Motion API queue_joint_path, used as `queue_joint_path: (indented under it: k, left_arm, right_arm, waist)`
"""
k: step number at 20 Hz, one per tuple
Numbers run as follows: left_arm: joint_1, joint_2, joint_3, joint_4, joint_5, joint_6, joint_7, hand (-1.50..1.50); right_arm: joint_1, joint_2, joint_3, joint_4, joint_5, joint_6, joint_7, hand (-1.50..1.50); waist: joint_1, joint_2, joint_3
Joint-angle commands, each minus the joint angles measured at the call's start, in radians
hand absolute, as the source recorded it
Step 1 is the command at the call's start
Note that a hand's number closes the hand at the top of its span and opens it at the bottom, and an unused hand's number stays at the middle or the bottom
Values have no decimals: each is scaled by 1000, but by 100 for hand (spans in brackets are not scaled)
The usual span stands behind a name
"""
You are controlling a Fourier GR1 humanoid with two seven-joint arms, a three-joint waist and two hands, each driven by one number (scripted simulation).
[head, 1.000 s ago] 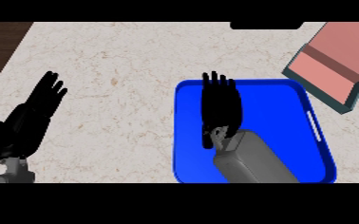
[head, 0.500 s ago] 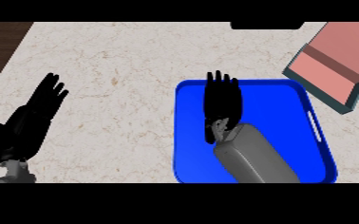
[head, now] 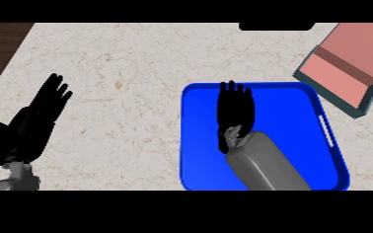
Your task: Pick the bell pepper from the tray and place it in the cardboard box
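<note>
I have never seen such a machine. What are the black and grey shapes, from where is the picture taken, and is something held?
The view looks steeply down from the robot's head onto a pale counter. The grey tubes are forearms, the black shapes hands. The right hand hovers, fingers straight, over a blue tray. The left hand rests open at the left. The cardboard box stands at the upper right. No bell pepper shows; the right hand may hide it. Nothing is visibly held.

Blk hands, grey forearms
</note>
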Motion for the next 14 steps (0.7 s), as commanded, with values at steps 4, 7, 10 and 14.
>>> queue_joint_path:
  k: [4,7,10,14]
  left_arm:
    - [14,-21,12,5,-8,-29,-17,0]
    - [3,-5,36,39,-8,-54,-40,0]
    - [-44,-13,31,20,-20,-21,25,0]
    - [-69,-24,31,62,-46,-24,-5,0]
  right_arm:
    - [13,15,16,67,24,-40,54,-150]
    - [26,-27,-62,92,50,-59,-63,-150]
    - [4,15,9,63,19,-28,64,-150]
    - [-70,15,-29,155,72,-98,-90,150]
  waist:
    - [2,0,0]
    - [0,1,0]
    - [1,0,0]
    - [1,1,0]
